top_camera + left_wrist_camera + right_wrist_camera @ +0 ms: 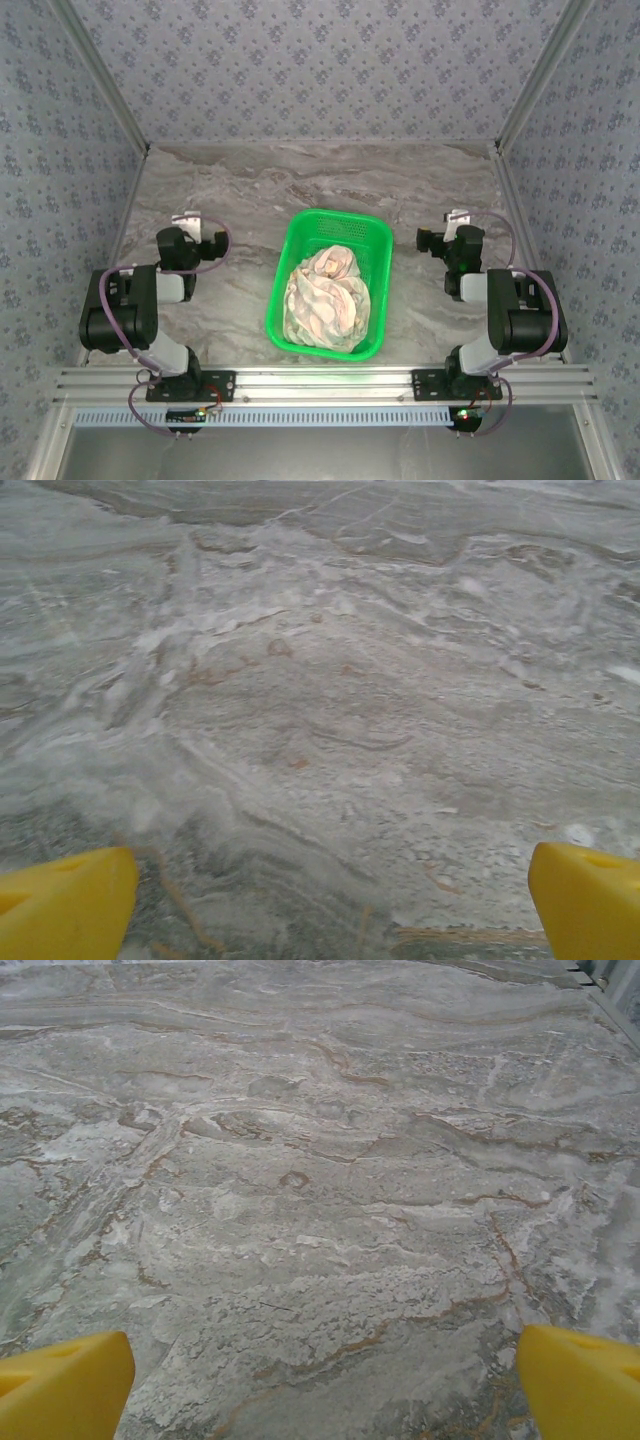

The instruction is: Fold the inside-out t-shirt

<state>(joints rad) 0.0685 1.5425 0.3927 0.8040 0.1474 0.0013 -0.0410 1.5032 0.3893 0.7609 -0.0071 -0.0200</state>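
Observation:
The inside-out t-shirt (325, 297) lies crumpled in a green basket (295, 250) at the middle of the table, its pale pinkish-cream side showing. My left gripper (197, 226) rests left of the basket, well apart from it. In the left wrist view my left gripper (335, 900) stands open, its yellow fingertips (65, 905) wide over bare marble. My right gripper (450, 224) rests right of the basket. In the right wrist view my right gripper (325, 1380) is open too, yellow fingertips (580, 1385) far apart, nothing between them.
The marble tabletop (300, 180) stretches behind the basket to the patterned back wall. Patterned side walls close in the table on the left and right. A metal rail (320, 385) with the arm bases runs along the near edge.

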